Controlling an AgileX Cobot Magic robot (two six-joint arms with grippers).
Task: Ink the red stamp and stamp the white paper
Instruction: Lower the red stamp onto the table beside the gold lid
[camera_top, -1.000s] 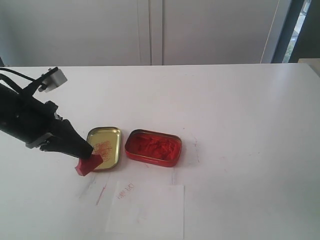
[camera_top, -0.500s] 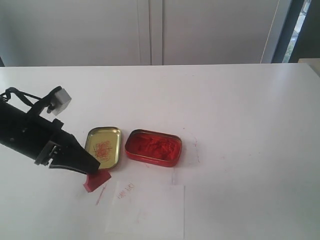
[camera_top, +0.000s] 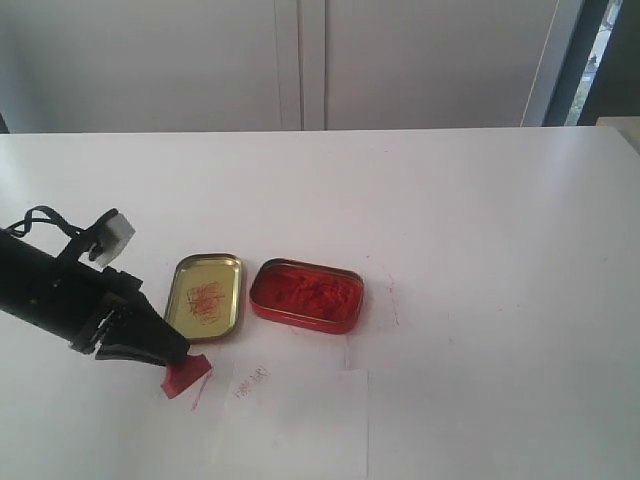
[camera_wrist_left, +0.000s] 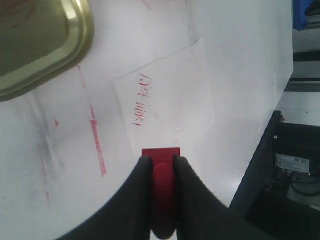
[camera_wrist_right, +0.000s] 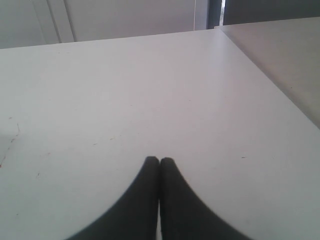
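The red stamp, clamped by its knob in the left end effector, has been lowered from the gold lid towards the near edge of the bench, just left of the white paper; setting it down is judged next. The right end effector is pressed together, empty

We see a gold lid just left of a red ink-filled tin. Both sit on the white table.
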